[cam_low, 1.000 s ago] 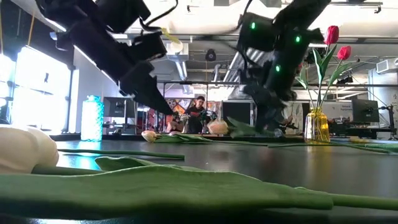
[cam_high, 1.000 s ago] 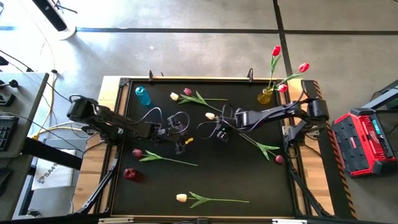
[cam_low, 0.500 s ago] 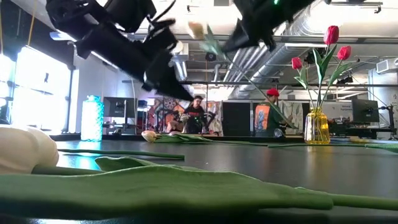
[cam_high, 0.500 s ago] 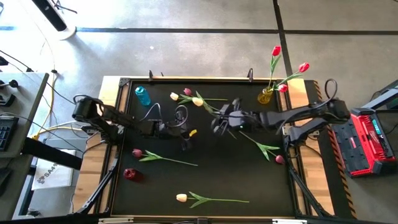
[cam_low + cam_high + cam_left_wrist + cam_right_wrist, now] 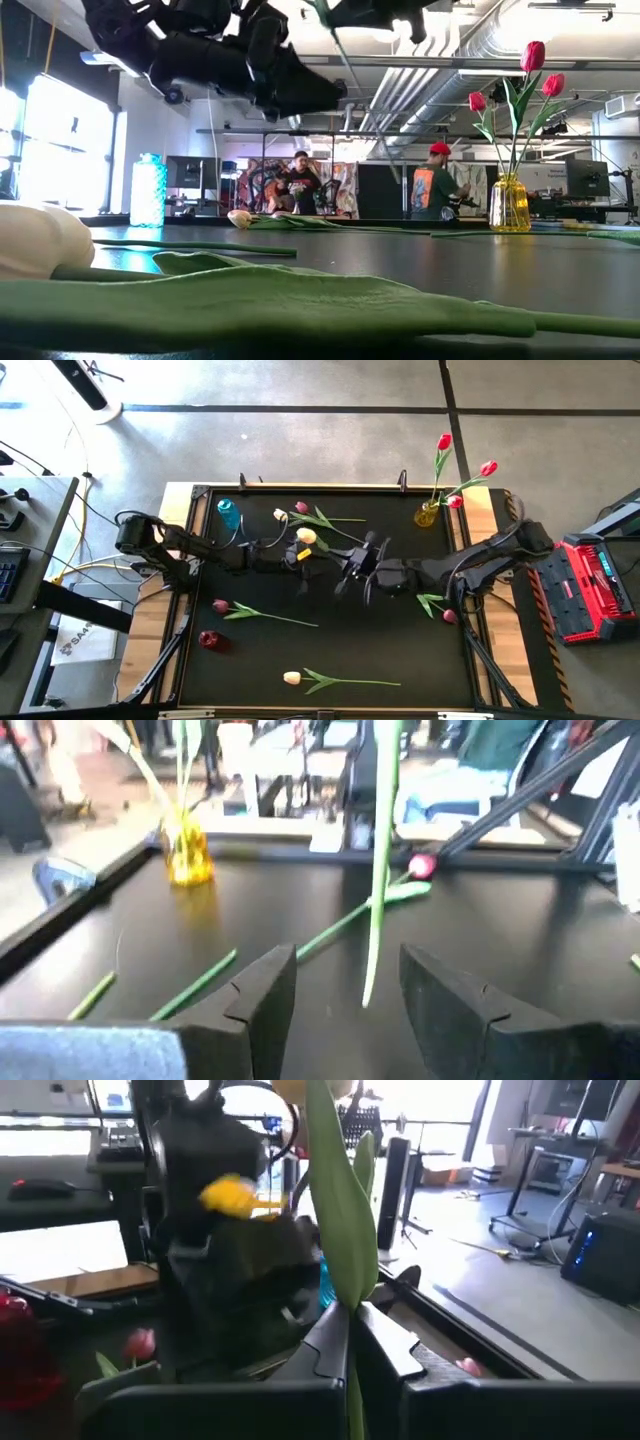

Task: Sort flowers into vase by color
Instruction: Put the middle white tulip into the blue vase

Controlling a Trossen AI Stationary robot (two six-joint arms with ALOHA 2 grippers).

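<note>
**Mid-table handover: a cream tulip held upright between the two arms**

Table [image 5: 200, 660]: a black top in a wooden frame, with both arms reaching in from its 9 and 3 o'clock edges to meet near the centre.

Vases: a yellow vase [image 5: 427, 515] at about 1 o'clock holds three red tulips [image 5: 444, 443]; a blue vase [image 5: 229, 514] stands empty at 11 o'clock, and a dark red vase [image 5: 208, 640] at 8 o'clock.

Right gripper [image 5: 352, 565]: jaws pressed together, pinching the stem of a cream tulip [image 5: 306, 536], whose head points toward 10 o'clock in the overhead view.

Left gripper [image 5: 345, 982]: jaws spread, just beside the right one on its 9 o'clock side. In its wrist view the held stem [image 5: 378, 860] hangs nearly upright, its lower end in the gap between the two fingers, touching neither. The long axis runs across the closing line, so, by my judgement, a plain squeeze would take it. The left arm is the nearer to the blue and dark red vases.

Loose flowers: a pink tulip and a cream one [image 5: 281, 515] at 12 o'clock, a dark pink one [image 5: 220, 605] at 8, a cream one [image 5: 291, 678] at 6, another pink [image 5: 450, 617] at 4. Bare tabletop lies below the grippers; open room runs toward 6 o'clock.
</note>
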